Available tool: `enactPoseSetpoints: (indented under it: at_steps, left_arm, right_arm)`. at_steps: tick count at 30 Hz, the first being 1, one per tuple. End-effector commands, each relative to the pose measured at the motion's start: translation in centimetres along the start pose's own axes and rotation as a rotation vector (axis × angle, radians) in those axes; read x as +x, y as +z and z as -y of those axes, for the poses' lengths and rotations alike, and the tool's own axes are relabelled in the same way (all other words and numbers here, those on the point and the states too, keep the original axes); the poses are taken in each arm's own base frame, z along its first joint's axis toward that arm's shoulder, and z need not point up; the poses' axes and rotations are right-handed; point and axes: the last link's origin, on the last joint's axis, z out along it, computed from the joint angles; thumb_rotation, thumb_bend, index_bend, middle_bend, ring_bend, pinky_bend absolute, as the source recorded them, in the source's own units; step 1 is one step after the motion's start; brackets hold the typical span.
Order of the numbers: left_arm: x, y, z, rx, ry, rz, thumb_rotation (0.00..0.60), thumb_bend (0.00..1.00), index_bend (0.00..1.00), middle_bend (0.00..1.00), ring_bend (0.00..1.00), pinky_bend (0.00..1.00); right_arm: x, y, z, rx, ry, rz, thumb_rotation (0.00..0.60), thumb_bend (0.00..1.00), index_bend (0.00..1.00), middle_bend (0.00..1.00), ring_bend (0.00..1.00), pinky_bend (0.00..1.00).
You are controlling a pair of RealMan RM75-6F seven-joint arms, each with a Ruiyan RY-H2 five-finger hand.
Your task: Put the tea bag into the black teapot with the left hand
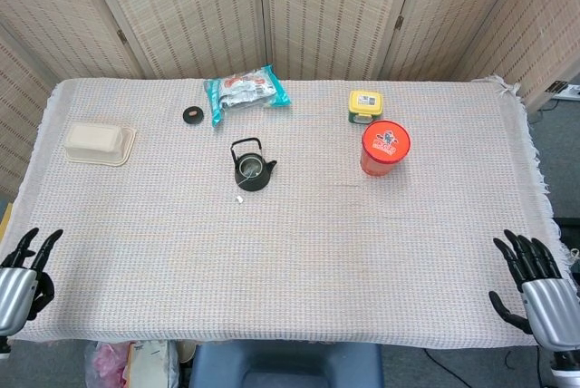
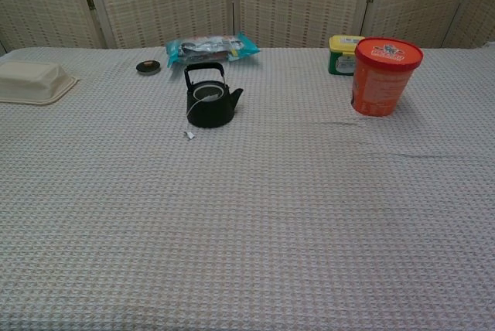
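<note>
i had the wide table under its pale woven cloth (image 1: 299,252) filling most of the head view. at the lower left corner of the frame my left hand (image 1: 20,272) hovered over the table's near corner, fingers spread and holding nothing; at the lower right corner my right hand (image 1: 533,290) was the same, fingers fanned apart and empty. neither showed in the chest view. right of centre stood the red cylindrical tub with a red lid (image 1: 385,148), and just above it in the frame the small yellow-lidded green box (image 1: 364,104). at the upper middle lay the teal plastic snack packet (image 1: 246,92), and at the left edge the cream lidded food box (image 1: 98,142). the small black iron teapot (image 1: 251,166) stood lidless at centre left, the tea bag (image 2: 207,93) inside it, its white paper tag (image 1: 240,198) trailing onto the cloth just below. the little round black lid (image 1: 192,114) lay beside the packet.
</note>
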Motion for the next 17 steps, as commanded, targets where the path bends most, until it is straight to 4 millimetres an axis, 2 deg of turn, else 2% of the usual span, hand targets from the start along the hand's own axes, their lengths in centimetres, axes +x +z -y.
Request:
enactPoseSetpoints:
  at_steps: [1,6,10,17]
  left_arm:
    - [-0.66,-0.55,0.61,-0.021,-0.182,0.069,0.6,0.08,0.0,0.0,0.0,0.32]
    - [-0.32,-0.38,0.84,-0.033,-0.23,0.119,0.6,0.08,0.0,0.0,0.0,0.31]
    - [-0.22,-0.02,1.4,0.029,-0.168,0.072,0.6,0.08,0.0,0.0,0.0,0.31]
    - [-0.46,0.0,0.64,0.037,-0.13,0.046,0.6,0.08,0.0,0.0,0.0,0.31]
  right_arm:
    - [0.01,-0.13,0.03,0.0,0.001,-0.005,0.6,0.28,0.0,0.0,0.0,0.0]
    - [0.03,-0.33,0.27,0.017,0.001,-0.008,0.6,0.28,0.0,0.0,0.0,0.0]
    - [0.13,-0.61,0.26,0.014,0.002,-0.019,0.6,0.28,0.0,0.0,0.0,0.0]
    - [0.16,-0.9,0.18,0.003,-0.003,-0.03,0.6,0.28,0.0,0.0,0.0,0.0]
